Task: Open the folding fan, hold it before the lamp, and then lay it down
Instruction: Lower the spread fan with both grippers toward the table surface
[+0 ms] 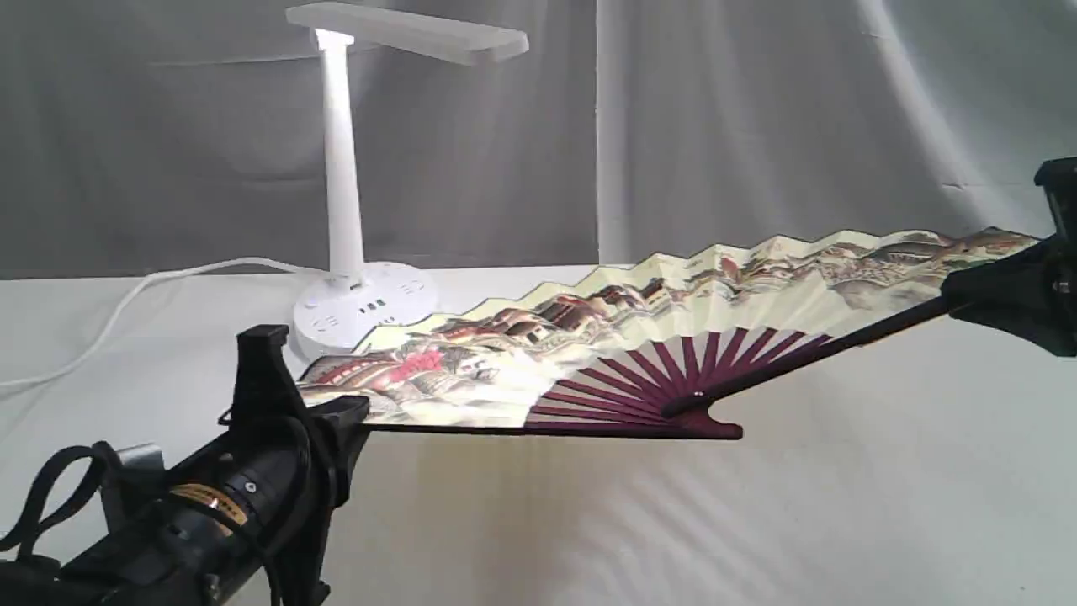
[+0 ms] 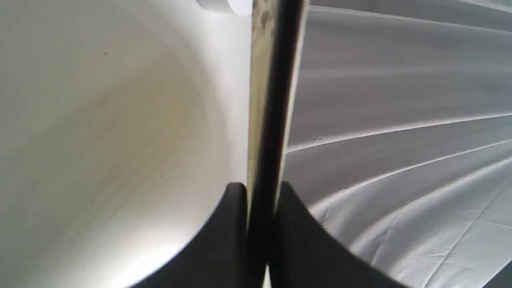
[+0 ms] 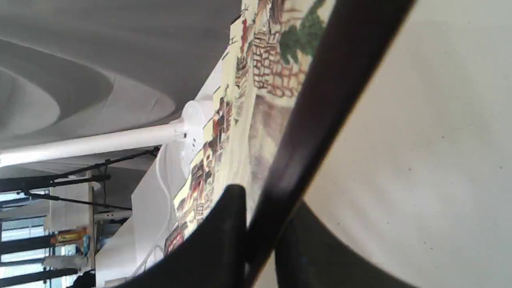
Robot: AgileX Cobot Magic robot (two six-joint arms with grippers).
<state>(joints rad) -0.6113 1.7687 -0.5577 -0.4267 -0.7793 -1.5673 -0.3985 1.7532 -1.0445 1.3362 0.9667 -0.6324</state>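
backdrop: grey draped cloth (image 1: 757,126), far side | table: smooth white top, near | beyond the table: dark stand rods (image 3: 60,180), bright window panes (image 3: 28,234)

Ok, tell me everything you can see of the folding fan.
The folding fan is spread open: a cream pleated paper leaf, black-edged, painted with houses and trees, on dark maroon wooden ribs meeting at a pivot. It hangs roughly flat above the white table, painted face up, before the lamp. The left gripper clamps one outer rib, the right gripper the other.

lamp (image 1: 345,210) on table (image 1: 757,522), folding fan (image 1: 673,311) before it
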